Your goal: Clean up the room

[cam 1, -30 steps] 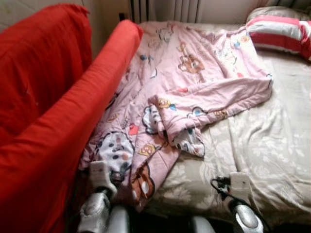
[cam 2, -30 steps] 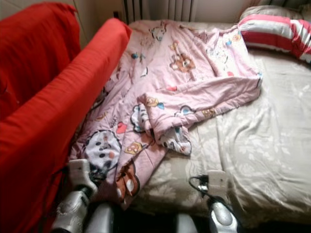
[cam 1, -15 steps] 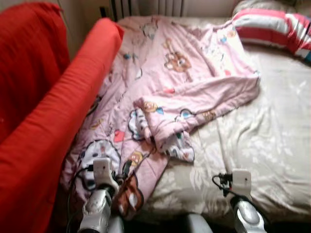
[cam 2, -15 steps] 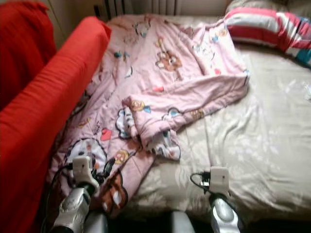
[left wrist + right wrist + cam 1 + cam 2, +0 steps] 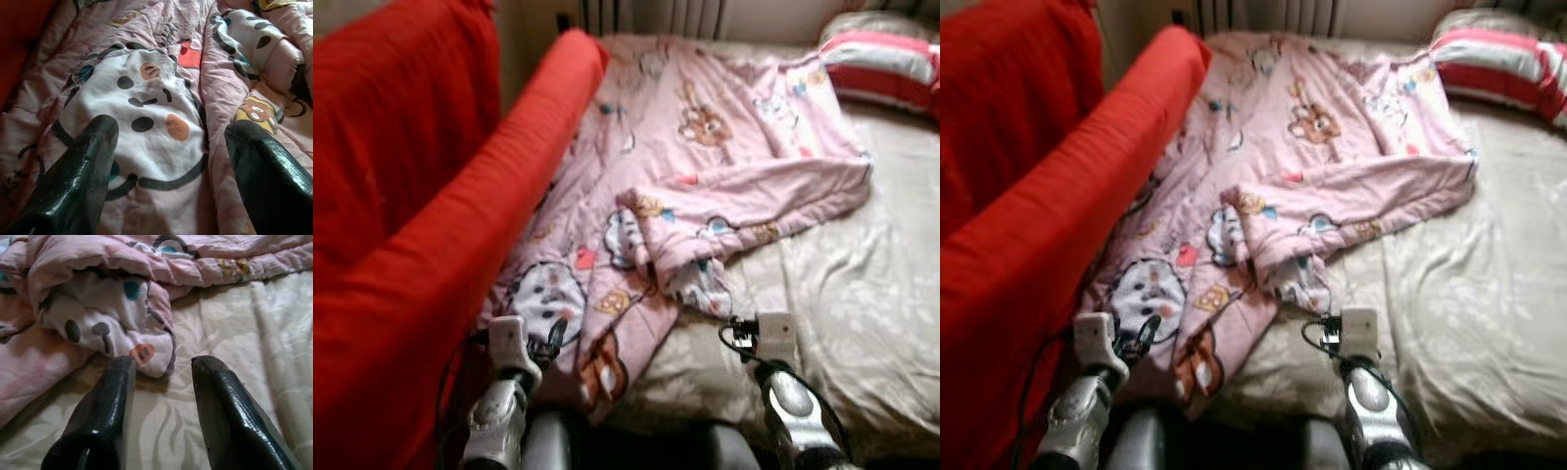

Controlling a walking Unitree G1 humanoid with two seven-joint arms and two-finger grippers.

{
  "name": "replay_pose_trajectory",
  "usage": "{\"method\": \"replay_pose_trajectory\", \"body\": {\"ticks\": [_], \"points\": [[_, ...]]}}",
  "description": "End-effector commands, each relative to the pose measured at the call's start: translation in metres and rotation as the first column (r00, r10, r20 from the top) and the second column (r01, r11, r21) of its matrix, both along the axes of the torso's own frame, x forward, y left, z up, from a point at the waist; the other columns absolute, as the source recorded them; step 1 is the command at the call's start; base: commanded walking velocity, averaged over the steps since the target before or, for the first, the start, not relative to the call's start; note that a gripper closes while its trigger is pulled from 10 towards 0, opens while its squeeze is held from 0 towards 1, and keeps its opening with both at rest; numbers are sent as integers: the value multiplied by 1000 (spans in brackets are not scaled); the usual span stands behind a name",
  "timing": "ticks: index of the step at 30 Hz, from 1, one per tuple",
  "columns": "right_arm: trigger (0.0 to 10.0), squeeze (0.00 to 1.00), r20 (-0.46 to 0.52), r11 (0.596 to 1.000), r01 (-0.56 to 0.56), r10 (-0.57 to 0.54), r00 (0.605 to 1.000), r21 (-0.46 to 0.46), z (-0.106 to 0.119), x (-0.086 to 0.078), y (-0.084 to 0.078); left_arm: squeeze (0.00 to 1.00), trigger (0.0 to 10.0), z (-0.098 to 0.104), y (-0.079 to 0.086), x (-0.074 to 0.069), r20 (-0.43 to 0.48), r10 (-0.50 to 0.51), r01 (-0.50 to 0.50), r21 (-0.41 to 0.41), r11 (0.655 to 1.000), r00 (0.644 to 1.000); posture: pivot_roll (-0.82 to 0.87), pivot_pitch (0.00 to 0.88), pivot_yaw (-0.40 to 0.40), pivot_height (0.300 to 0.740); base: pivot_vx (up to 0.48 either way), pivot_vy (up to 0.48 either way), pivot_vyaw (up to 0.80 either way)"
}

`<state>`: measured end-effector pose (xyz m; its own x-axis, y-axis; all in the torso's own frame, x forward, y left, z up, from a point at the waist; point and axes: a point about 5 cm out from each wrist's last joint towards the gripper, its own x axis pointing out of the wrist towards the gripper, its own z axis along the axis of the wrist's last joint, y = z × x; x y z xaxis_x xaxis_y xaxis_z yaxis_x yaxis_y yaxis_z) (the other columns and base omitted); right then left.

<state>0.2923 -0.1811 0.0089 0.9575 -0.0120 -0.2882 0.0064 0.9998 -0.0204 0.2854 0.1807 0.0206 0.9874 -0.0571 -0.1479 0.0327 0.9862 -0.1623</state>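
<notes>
Where rumpled across the bed with the beige leaf-patterned sheet [image 5: 862, 294], beside the red fabric sofa arm [image 5: 460, 245]: pink cartoon-printed quilt [image 5: 705, 166]. Left hand [image 5: 168, 134] spread wide, poised just over a white dog-face print. Right hand [image 5: 161, 364] also parted, near the quilt's folded corner. Striped red-and-white pillow [image 5: 886, 69] at the far corner.

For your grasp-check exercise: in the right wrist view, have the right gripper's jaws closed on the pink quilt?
No, the right gripper is open, its jaws apart before the pink quilt.
</notes>
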Motion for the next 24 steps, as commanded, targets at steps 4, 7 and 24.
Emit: {"method": "replay_pose_trajectory", "body": {"ticks": [4,7,24], "points": [[10000,0,-1,1000,15,-15,1000,-12,0,-1,-5,0,10000,2,-4,1,6,-3,3,-21,1000,1000,-16,242,-17,608,0,0,0],[10000,0,6,1000,3,-3,1000,-18,4,4,-2,0,10000,6,-2,1,27,0,1,-21,1000,1000,-6,266,-18,608,0,0,0],[10000,0,-5,996,58,-58,998,-75,28,33,-4,0,10000,37,-7,8,132,-4,8,-29,1000,991,50,394,-8,608,0,0,0]]}}
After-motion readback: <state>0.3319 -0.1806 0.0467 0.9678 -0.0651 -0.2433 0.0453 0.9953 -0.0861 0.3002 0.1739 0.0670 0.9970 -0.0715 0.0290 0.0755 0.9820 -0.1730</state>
